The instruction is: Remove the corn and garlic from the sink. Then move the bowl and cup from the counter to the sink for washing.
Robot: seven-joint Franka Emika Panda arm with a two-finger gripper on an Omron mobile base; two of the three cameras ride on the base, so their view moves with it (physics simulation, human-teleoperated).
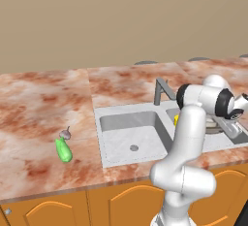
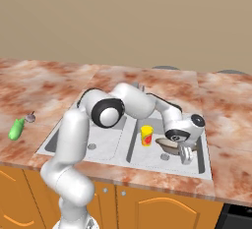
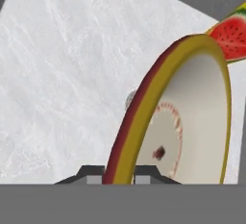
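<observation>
the claw point(image 2: 186, 155) is down in the right basin of the sink point(image 2: 203, 166), pinched onto the rim of the bowl point(image 3: 192, 122), one finger point(image 3: 92, 174) on each side of the rim. the bowl sits low in that basin, tilted in the hand view. the cup point(image 2: 146, 135) stands upright in the same basin, near the claw. the corn point(image 1: 63, 150) and garlic point(image 1: 66, 134) lie just beside each other on the desk point(image 1: 38, 113), well apart from the claw, past the other basin.
</observation>
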